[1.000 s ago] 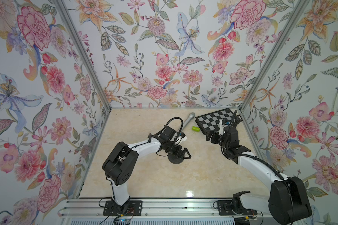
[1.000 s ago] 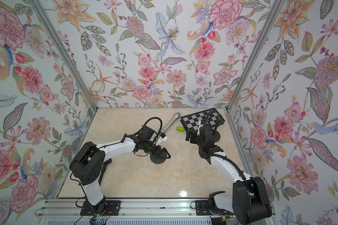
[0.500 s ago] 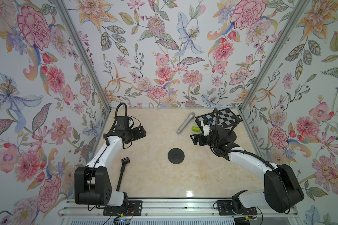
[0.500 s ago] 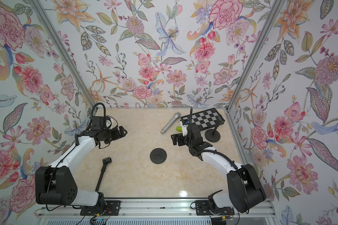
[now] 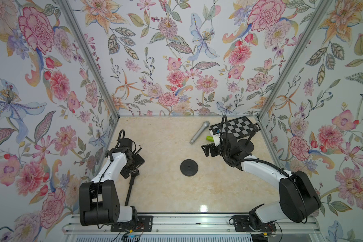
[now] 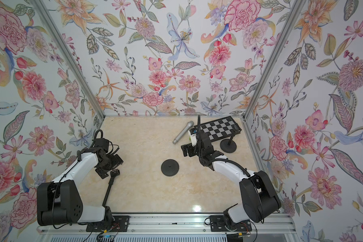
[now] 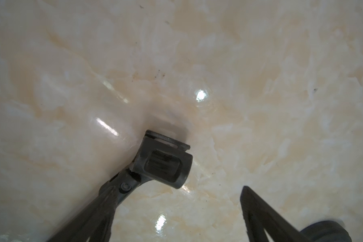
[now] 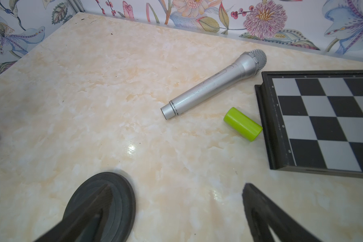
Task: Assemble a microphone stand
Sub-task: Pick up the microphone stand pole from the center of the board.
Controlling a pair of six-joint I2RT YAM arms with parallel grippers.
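The stand pole (image 5: 129, 190) lies flat on the surface (image 5: 166, 188) near its left edge. Its long axis runs from the near edge towards the far one, leaning slightly right. The clip (image 7: 164, 165) is at its far end; it is a boxy, ribbed black plastic piece on a small hinge. The rod is thin, straight and matte black.

The left gripper (image 7: 177, 185) hangs over the clip end with its fingers (image 7: 258, 211) spread wide. One finger overlaps the pole just behind the hinge, but I cannot tell whether they touch. The other is well apart from it.

The round base (image 5: 189, 167) sits flat near the middle of the surface, apart from the pole. It is a dark disc with concentric ridges.

The right gripper (image 8: 177, 185) hovers right of and beyond the base, its fingers also spread and holding nothing.

Towards the far right corner lies a brushed silver microphone (image 5: 199, 132) with a mesh head. The head points to the far edge and the tail to the centre. A smooth lime-green cylinder (image 8: 242, 124) rests just beside a black-framed chessboard (image 5: 237, 127) with grey and black squares. A second black base with a thin rod (image 5: 246, 145) stands by the right edge, next to the board.

The surface is glossy cream with a marble pattern that catches the light. Floral wallpaper on three walls encloses it, with aluminium posts at the far corners.
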